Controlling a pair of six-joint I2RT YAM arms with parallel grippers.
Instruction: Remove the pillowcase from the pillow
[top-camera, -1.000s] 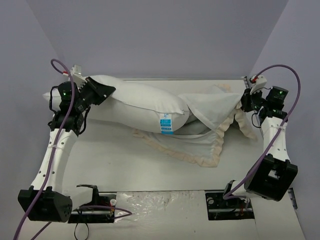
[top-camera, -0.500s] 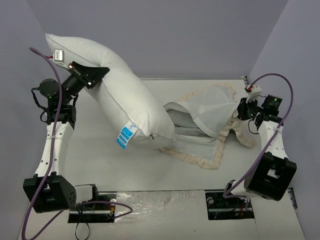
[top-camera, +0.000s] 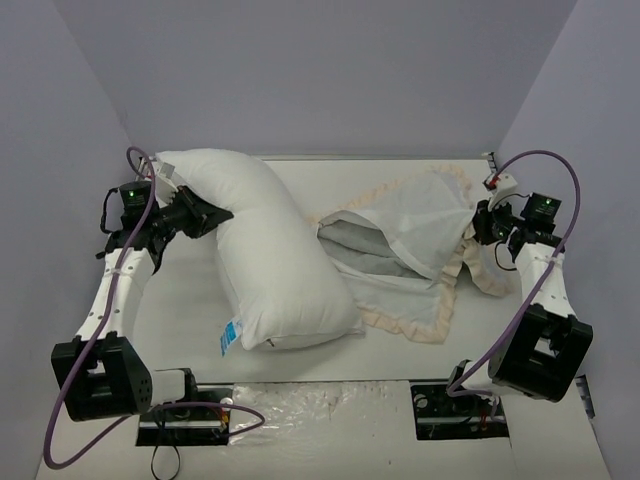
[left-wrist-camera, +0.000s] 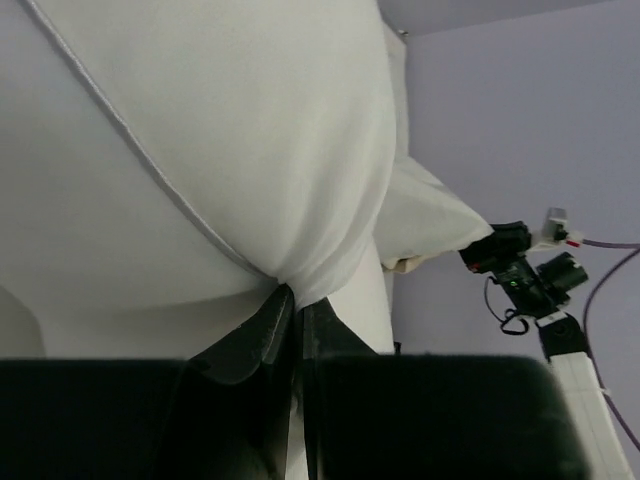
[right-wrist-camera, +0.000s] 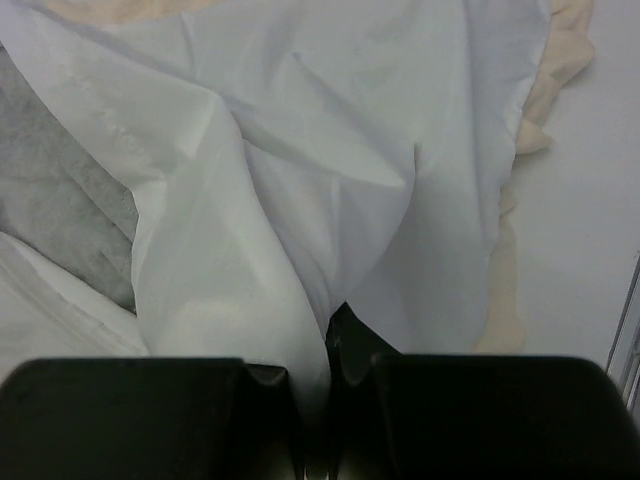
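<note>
At frame left, my left gripper (top-camera: 212, 216) pinches the pillow (top-camera: 272, 275), apparently free of the pillowcase (top-camera: 410, 255), which my right gripper (top-camera: 478, 222) clamps at right as anchor.

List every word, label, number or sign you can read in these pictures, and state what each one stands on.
small blue and white label, at the near left corner of the plump plain white fabric pillow: print too small and blurred to read.
cream-frilled grey and white fabric pillowcase: no text visible.
Nothing else in any view carries readable text.
</note>
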